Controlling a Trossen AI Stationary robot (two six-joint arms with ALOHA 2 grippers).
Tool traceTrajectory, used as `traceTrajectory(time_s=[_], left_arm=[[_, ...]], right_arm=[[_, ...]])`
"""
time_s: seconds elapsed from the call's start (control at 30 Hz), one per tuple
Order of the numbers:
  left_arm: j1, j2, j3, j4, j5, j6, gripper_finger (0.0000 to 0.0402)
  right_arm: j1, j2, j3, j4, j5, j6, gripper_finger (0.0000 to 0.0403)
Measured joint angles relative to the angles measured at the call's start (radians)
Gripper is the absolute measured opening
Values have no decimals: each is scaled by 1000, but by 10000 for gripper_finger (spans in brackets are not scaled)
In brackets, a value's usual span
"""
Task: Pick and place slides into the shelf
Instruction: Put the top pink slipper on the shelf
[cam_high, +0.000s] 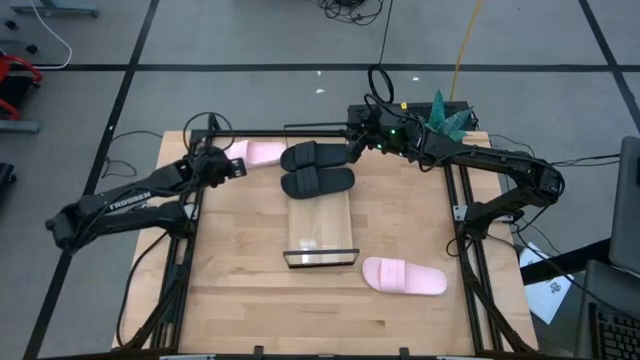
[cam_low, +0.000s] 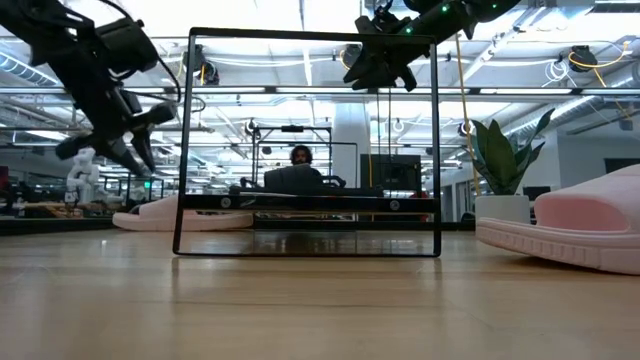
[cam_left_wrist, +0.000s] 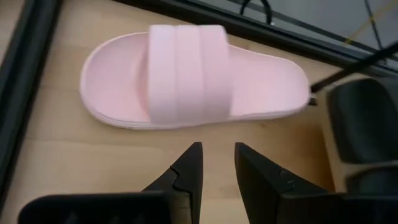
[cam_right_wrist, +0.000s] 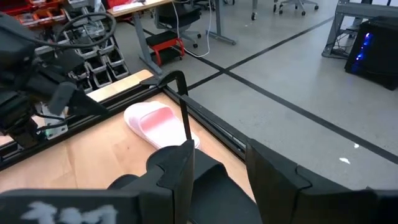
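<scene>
Two black slides (cam_high: 312, 156) (cam_high: 318, 182) lie side by side on the far part of the light-wood shelf (cam_high: 320, 228), whose dark metal lip is at its near end. One pink slide (cam_high: 265, 153) lies sole-down on the table left of them, and the other pink slide (cam_high: 403, 276) lies near the shelf's near right corner. My left gripper (cam_high: 238, 166) (cam_left_wrist: 217, 147) hovers open just beside the far pink slide (cam_left_wrist: 193, 78) without touching it. My right gripper (cam_high: 352, 148) (cam_right_wrist: 219, 149) is open, raised above the black slides.
A thin dark metal frame (cam_low: 305, 35) stands upright at the shelf's near end. A green plant (cam_high: 445, 115) sits at the table's far right corner. Cables run along the far edge. Bare tabletop (cam_high: 250, 290) lies near and left of the shelf. A person (cam_low: 300, 156) sits far behind the table.
</scene>
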Motion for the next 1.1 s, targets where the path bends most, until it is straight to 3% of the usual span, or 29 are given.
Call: traceTrajectory(time_s=[0.27,0.47,0.73,0.93,1.1], left_arm=[[132,30,0,5,39,11,88],[228,31,0,12,151,68,88],[303,45,0,82,255,119,88],[345,129,0,130,337,151,88],[357,181,-1,182,340,162,88]], right_arm=[[0,0,0,-2,-55,2,134],[0,0,0,-3,-53,2,134],[0,0,0,-1,-53,2,134],[0,0,0,0,-53,1,134],[0,0,0,0,-53,0,134]])
